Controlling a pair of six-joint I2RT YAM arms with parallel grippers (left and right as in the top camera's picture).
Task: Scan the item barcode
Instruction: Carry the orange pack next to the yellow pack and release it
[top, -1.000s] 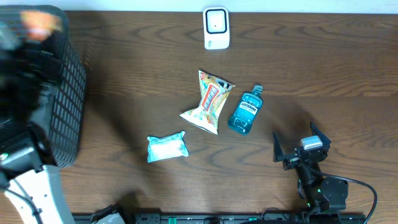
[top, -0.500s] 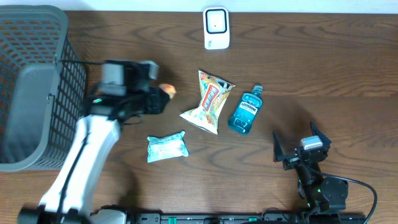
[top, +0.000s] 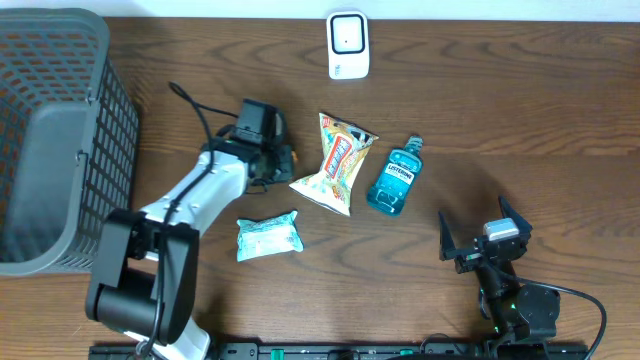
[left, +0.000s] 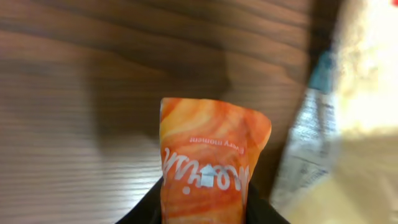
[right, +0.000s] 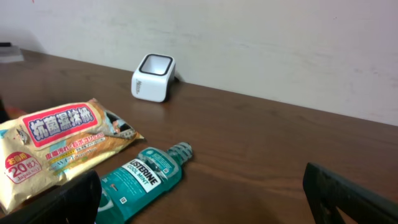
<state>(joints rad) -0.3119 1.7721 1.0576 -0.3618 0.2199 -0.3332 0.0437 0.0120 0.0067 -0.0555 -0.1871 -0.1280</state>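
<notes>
My left gripper (top: 283, 160) is shut on an orange packet (left: 211, 162), the item, and holds it low over the wooden table just left of a yellow wipes pack (top: 335, 165). In the left wrist view the packet fills the lower middle, its white lettering upside down and dark fingers (left: 261, 208) at both sides. No barcode shows on it. The white scanner (top: 348, 45) stands at the table's far edge, also seen as the white scanner (right: 153, 76) from the right wrist. My right gripper (top: 485, 243) rests open at the front right, nothing between its fingers (right: 348, 193).
A grey mesh basket (top: 110, 120) takes up the far left. A teal Listerine bottle (top: 393, 180) lies right of the wipes pack, and a pale blue pack (top: 268, 238) lies nearer the front. The wipes pack (left: 367, 93) shows blurred at the right of the left wrist view.
The left arm swung out of the basket and to the right across the table, carrying the orange packet down beside the wipes pack. The right arm stayed still.
</notes>
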